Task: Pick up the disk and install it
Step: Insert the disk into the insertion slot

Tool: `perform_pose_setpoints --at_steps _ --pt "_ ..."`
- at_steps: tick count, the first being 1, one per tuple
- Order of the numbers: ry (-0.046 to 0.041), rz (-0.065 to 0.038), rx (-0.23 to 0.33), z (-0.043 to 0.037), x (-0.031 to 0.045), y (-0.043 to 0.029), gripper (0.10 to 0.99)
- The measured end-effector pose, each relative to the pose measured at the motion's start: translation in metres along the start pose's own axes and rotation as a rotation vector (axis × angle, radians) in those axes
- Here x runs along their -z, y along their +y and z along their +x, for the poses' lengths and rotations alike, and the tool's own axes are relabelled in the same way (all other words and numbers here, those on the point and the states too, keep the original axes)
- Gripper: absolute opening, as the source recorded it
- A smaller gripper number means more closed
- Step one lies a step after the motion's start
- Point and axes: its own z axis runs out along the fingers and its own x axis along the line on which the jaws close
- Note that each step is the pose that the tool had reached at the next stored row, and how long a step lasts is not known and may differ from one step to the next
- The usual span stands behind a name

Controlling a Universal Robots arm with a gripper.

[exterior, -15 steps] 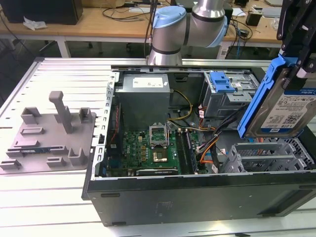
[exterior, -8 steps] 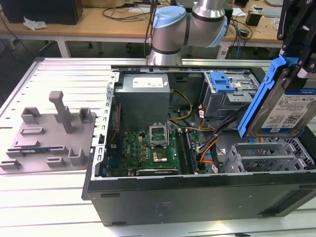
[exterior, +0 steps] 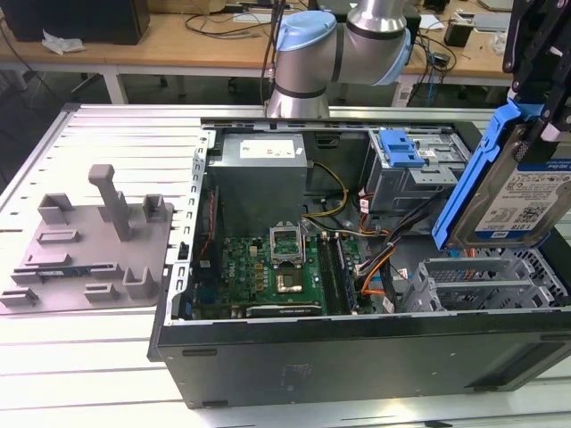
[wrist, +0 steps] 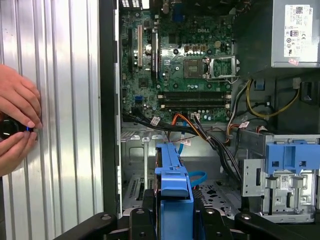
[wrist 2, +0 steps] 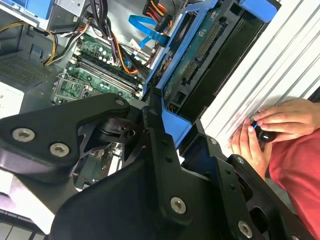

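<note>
The disk (exterior: 522,209) is held in the air over the open computer case (exterior: 357,357), at the exterior view's right. It is stood on edge and tilted, with its labelled silver face turned towards the camera. Its far side is cut off by the frame edge. Whether its lower edge touches the metal bay beneath cannot be told.

The gripper (exterior: 538,125) is closed on it from above, black fingers clamped against the blue carrier; the gripper's upper part is also cut off.

In the first wrist view the disk (wrist: 173,185) is seen edge-on between the fingers of the gripper (wrist: 173,215), so the drive body is largely hidden behind the carrier's blue rim. In the second wrist view the green circuit side of the disk (wrist 2: 197,50) is shown, much of it covered by the linkage of the gripper (wrist 2: 180,135).

A grey holder tray (exterior: 89,236) is laid on the ribbed metal table (exterior: 98,134), well apart from the disk. A person's hands (wrist: 17,120) are seen at the table beside the case, closed round a small dark object that cannot be made out.
</note>
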Motion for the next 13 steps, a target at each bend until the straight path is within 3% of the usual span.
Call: perform_pose_setpoints --at_steps 13 --pt "-0.0001 0.0 0.0 0.0016 -0.0032 0.0001 0.369"
